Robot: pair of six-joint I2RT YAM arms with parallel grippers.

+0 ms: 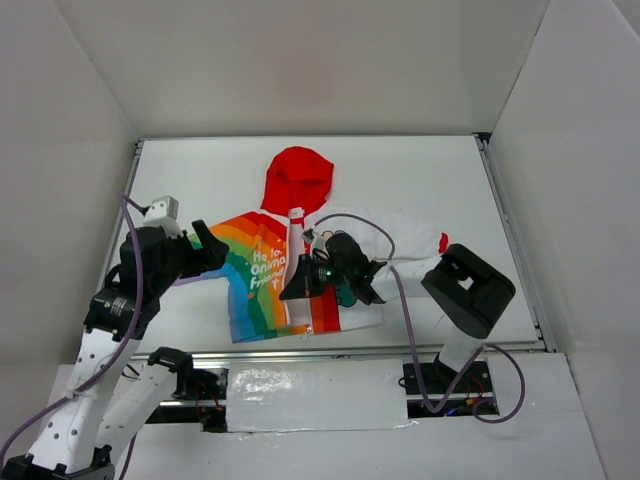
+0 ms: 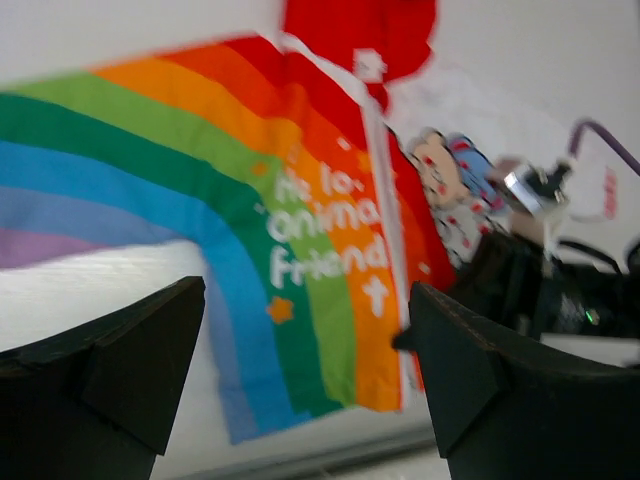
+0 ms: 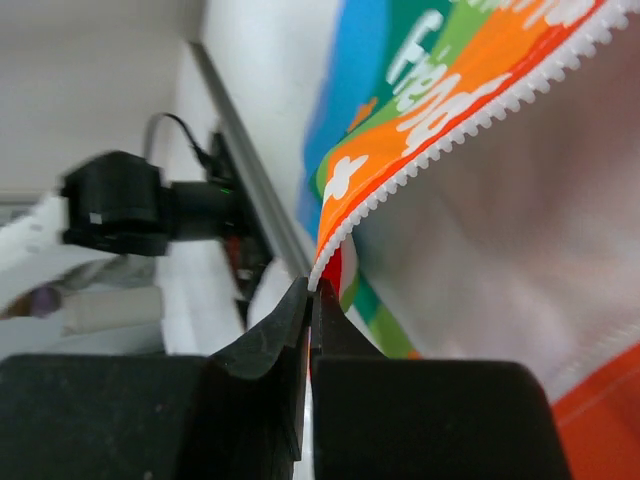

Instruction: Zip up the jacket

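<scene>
The jacket (image 1: 262, 275) lies flat near the middle of the white table (image 1: 430, 180). Its red hood (image 1: 297, 178) points to the far wall and its hem lies close to the metal rail (image 1: 450, 349) at the near edge.

The right gripper (image 3: 310, 300) has its fingers pressed tight together, pinching the bottom end of the white zipper (image 3: 450, 130) tape at the hem. The cloth there is raised and turned back, showing pale lining. The left gripper (image 2: 300, 380) hangs with its jaws spread wide and holds nothing, just off the rainbow sleeve's end.

Bare table lies open beyond the hood and to the right of the white sleeve. Between hem and rail there is only a narrow strip.

The right wrist and its purple cable (image 1: 390, 270) cover the lower white front, so most of the cartoon print is hidden. The left wrist view is blurred, and its lettering is only partly legible.

The zipper teeth are small, blocky and evenly spaced, and the striped cloth looks smooth and thin.
</scene>
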